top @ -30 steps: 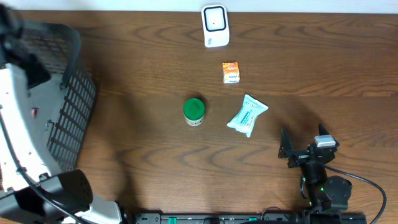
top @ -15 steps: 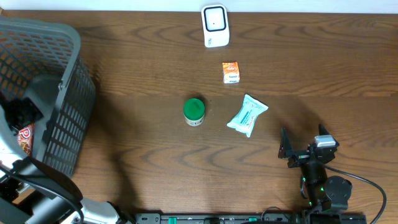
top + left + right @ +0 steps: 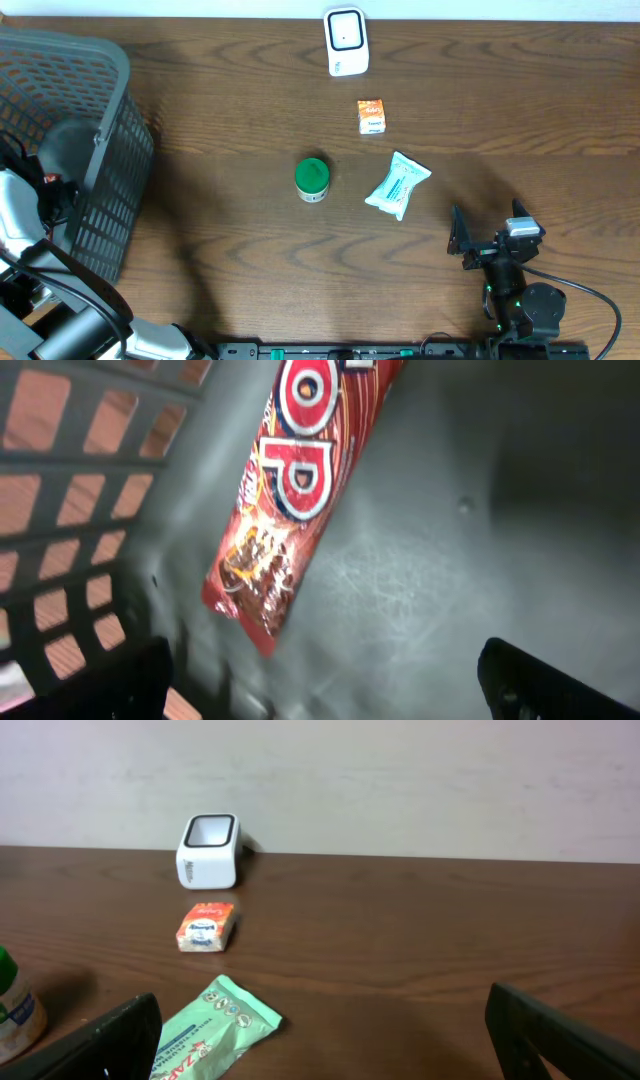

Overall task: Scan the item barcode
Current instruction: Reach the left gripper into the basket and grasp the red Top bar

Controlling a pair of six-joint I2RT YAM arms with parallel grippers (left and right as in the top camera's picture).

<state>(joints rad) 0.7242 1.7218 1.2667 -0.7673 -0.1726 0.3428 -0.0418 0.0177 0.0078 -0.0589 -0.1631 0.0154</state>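
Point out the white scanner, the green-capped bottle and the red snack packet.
white scanner [image 3: 346, 35]: overhead view, on its dark window.
green-capped bottle [image 3: 312, 174]: overhead view, on the cap's top.
red snack packet [image 3: 290, 480]: left wrist view, on the printed lettering.

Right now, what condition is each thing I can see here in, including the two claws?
basket: upright, holding a red packet.
red packet: lying on the basket floor.
left gripper: open, inside the basket above the packet, holding nothing.
right gripper: open, empty.
green-lidded jar: upright, lid on.
mint pouch: lying flat.
orange box: lying flat, closed.
white scanner: standing, untouched.
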